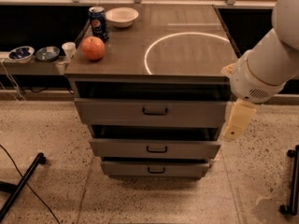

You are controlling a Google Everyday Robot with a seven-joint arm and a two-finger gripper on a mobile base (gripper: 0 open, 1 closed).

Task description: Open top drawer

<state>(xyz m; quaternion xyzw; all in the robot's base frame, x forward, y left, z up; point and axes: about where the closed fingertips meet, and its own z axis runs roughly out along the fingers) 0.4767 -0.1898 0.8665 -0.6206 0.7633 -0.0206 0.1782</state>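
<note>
The top drawer (pixel 117 112) is the widest grey front, directly under the cabinet top, with a small black bar handle (pixel 155 111) at its centre. A dark gap shows above its front. My gripper (pixel 236 122) hangs from the white arm (pixel 266 69) at the right. Its pale tip is in front of the right end of the top drawer's front, well right of the handle and a little lower. It holds nothing that I can see.
The mid-sized drawer (pixel 156 149) and the smallest drawer (pixel 155 169) sit below. On the cabinet top are an apple (pixel 93 48), a soda can (pixel 98 23) and a white bowl (pixel 122 17). Small bowls (pixel 21 53) and a cup (pixel 69 49) sit on a left shelf. A black stand leg (pixel 23 183) lies on the floor at left.
</note>
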